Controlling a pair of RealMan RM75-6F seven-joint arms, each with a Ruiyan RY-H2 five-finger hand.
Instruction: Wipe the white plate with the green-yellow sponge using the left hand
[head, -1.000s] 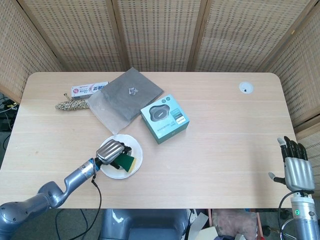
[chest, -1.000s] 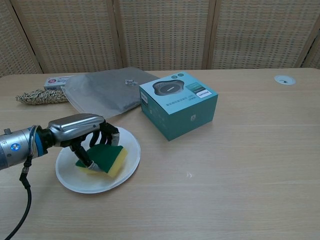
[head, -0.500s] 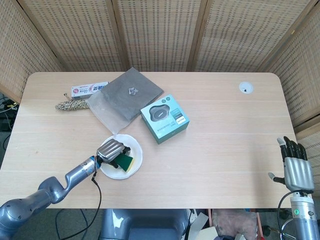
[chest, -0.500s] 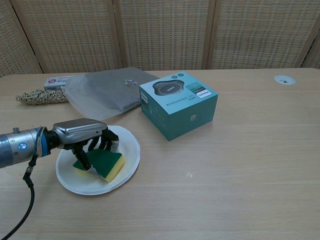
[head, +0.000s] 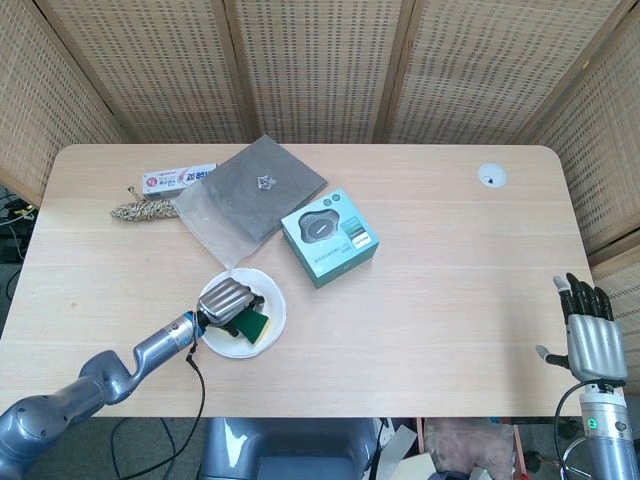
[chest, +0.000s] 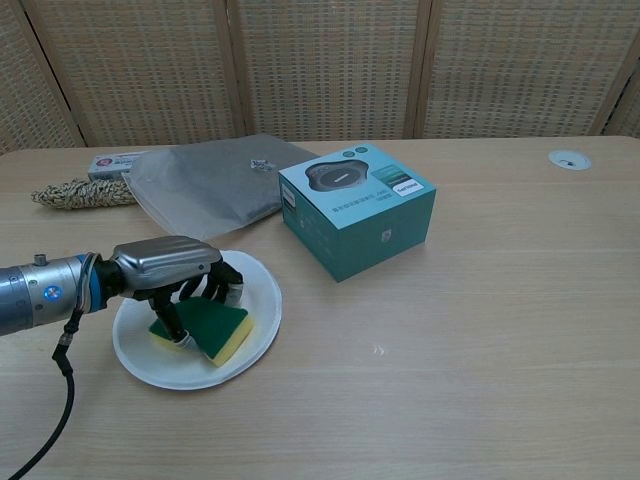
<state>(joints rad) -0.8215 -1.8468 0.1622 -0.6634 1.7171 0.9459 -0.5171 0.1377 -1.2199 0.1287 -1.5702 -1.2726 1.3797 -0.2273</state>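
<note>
A white plate (head: 270, 303) (chest: 262, 294) lies near the table's front left. On it rests the green-yellow sponge (head: 254, 328) (chest: 218, 328), green face up. My left hand (head: 224, 299) (chest: 170, 267) lies over the sponge and grips it, fingers curled down onto its far side and thumb at its near edge. My right hand (head: 590, 328) shows only in the head view, at the table's front right corner beyond the edge, fingers spread and holding nothing.
A teal box (head: 329, 237) (chest: 356, 219) stands just right of and behind the plate. A grey pouch (head: 248, 197) (chest: 205, 182) lies behind it, with a toothpaste box (head: 177, 180) (chest: 112, 161) and a straw bundle (head: 142, 211) (chest: 82, 192) at the back left. A white grommet (head: 491, 176) sits at the back right.
My left hand has slid the sponge a little back and forth across the plate, ending slightly further right than half a second ago. My right hand has not moved.
</note>
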